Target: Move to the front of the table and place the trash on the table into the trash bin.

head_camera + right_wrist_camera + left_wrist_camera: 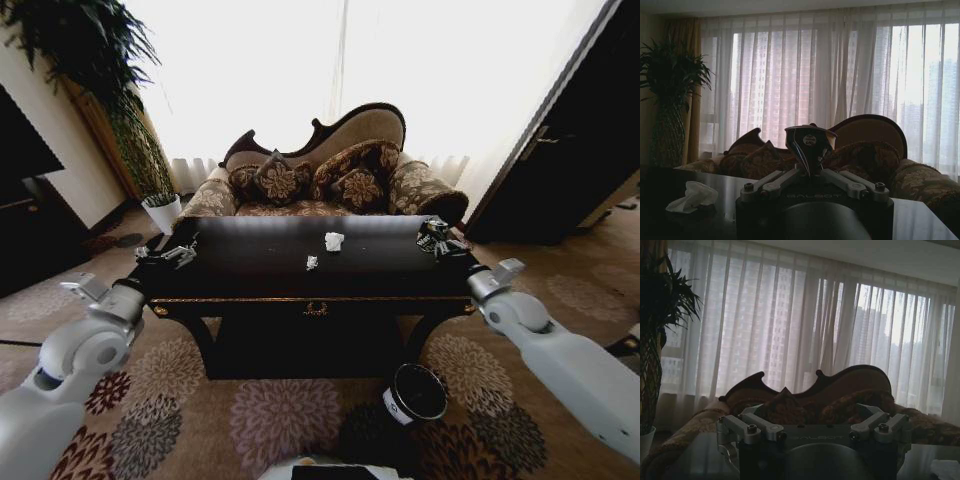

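Robot faces black counter [260, 262]. Right claw [437, 236], at counter's 2 o'clock corner, grasps crushed can [809, 142]. Left claw [168, 254], at 10 o'clock edge, is released. Paper wad [334, 241] & scrap [312, 262] lie mid-counter. Bin [414, 394] on carpet at 5 o'clock.

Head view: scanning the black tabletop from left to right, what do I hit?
Left gripper at the left end → small white scrap → white paper wad → right gripper, holding a dark can-like lump, at the right end.

Head view looks down over the table [260, 262]; both low wrist views face the sofa [805, 400] and curtains [805, 75].
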`<state>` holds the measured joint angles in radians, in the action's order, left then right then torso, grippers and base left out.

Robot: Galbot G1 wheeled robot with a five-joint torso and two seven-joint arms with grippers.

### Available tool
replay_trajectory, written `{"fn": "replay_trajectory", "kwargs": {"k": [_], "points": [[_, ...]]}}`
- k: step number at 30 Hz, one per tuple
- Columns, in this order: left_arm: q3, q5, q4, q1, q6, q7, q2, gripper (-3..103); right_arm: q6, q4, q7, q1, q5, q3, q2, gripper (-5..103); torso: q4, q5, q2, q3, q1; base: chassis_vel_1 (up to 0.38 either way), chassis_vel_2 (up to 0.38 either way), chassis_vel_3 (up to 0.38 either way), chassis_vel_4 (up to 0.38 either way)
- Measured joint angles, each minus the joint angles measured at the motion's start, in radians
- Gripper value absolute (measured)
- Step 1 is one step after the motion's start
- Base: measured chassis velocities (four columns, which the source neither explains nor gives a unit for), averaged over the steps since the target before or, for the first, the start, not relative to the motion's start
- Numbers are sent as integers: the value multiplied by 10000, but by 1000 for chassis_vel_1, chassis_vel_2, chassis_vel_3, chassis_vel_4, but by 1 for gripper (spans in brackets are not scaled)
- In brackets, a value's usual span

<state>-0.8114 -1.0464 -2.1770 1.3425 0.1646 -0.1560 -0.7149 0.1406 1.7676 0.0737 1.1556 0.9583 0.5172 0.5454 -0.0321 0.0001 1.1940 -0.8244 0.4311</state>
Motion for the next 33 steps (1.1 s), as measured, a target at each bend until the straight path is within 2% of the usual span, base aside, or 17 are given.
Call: {"fn": "replay_trajectory", "kwargs": {"k": [4, 5, 9, 10, 13, 14, 16, 17, 24, 30, 33], "points": [[-1, 0, 1, 0, 0, -2, 0, 100, 57, 592, 24, 1483, -71, 1119, 322, 0, -2, -1, 0, -1, 1, 0, 0, 0, 0], [-1, 0, 1, 0, 0, -2, 0, 100, 57, 592, 24, 1483, -71, 1119, 322, 0, -2, -1, 0, -1, 1, 0, 0, 0, 0], [0, 0, 0, 0, 0, 0, 0, 100, 203, 1467, 166, 3155, -412, 2583, 1228, 0, -3, 0, -1, 0, 0, 0, 0, 0, 0], [0, 0, 0, 0, 0, 0, 0, 100, 203, 1467, 166, 3155, -412, 2583, 1228, 0, -3, 0, -1, 0, 0, 0, 0, 0, 0], [0, 0, 1, 0, 0, 0, 0, 100, 322, 1904, 210, 3952, -670, 3330, 1937, 0, -3, -2, 0, -1, 0, 0, 0, 0, 0], [0, 0, 1, 0, 0, 0, 0, 100, 322, 1904, 210, 3952, -670, 3330, 1937, 0, -3, -2, 0, -1, 0, 0, 0, 0, 0], [0, 0, 0, 0, 0, 0, 0, 100, 399, 2112, 212, 4320, -839, 3617, 2300, 0, -2, -3, 0, -2, 0, 0, 0, 0, 0], [0, 0, 1, -1, 0, 0, 0, 100, 491, 2305, 203, 4662, -1046, 3846, 2698, 0, -2, -3, 0, -2, 1, 0, 0, 0, 0], [0, 0, 0, 0, 0, 0, 0, 100, 1031, 2673, 407, 5914, -1696, 4291, 3867, 0, -3, -3, 1, -1, 0, 0, 0, 0, 0], [0, 0, 0, 0, 0, 0, 0, 100, 1255, 2609, 524, 6197, -1889, 4399, 4171, 0, -2, -3, 0, -1, 0, 0, 0, 0, 0], [0, 0, 0, 0, 0, 0, 0, 100, 1787, 2094, 908, 6503, -2343, 4454, 4686, 0, -2, -2, 0, -2, 2, 0, 0, 0, 0]]}}
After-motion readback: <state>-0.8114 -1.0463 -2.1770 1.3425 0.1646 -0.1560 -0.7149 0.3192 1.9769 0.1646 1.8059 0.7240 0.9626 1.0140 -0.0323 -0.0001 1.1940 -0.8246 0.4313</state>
